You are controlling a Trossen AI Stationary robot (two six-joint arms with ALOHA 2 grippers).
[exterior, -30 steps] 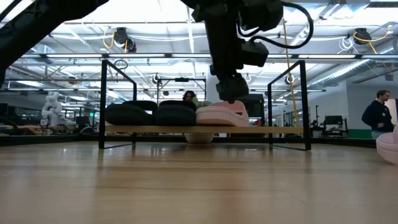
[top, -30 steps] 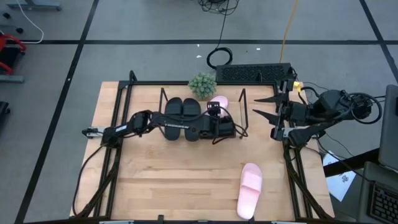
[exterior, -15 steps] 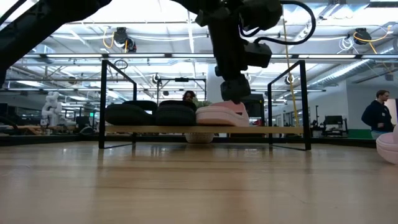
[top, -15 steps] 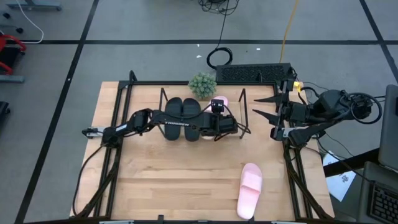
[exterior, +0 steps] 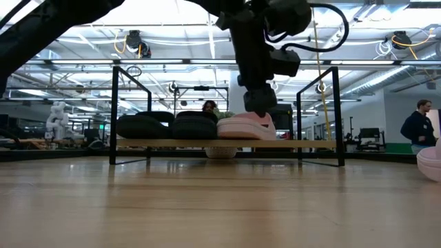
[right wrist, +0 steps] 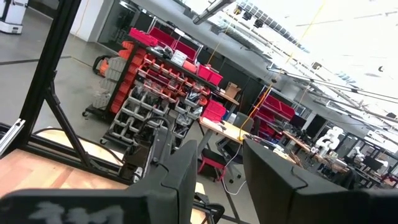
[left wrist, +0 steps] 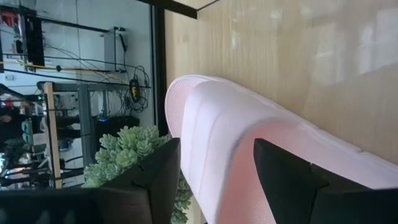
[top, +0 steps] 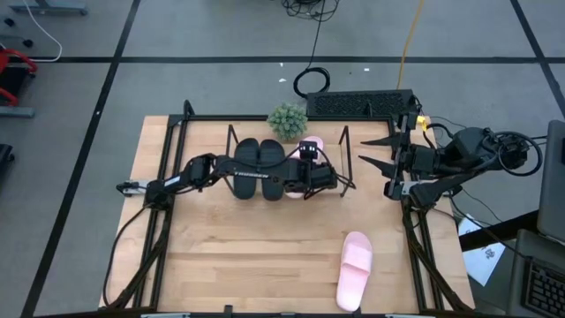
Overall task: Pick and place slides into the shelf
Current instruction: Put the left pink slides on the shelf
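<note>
High view is showing the left gripper (top: 311, 152) reaching over the shelf (top: 342, 150), fingers spread and straddling a pink slide (left wrist: 249, 155) lying on its board beside two black slides (top: 259, 155). At five o'clock, another pink slide (top: 354, 270) is lying on the table (top: 221, 256). At three o'clock, the right gripper (top: 375, 147) is waiting, fingers parted.

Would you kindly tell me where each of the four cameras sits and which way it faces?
High view: overhead, straight down on the table, both arms, the shelf.
Low view: table height, level across at the shelf; the left gripper hangs above the pink slide.
Left wrist view: on the left arm, past its open fingers at that pink slide.
Right wrist view: on the parked right arm at the table's right edge, past its fingers into the room.
Shared: high, low and left wrist views all show the shelved pink slide.
</note>
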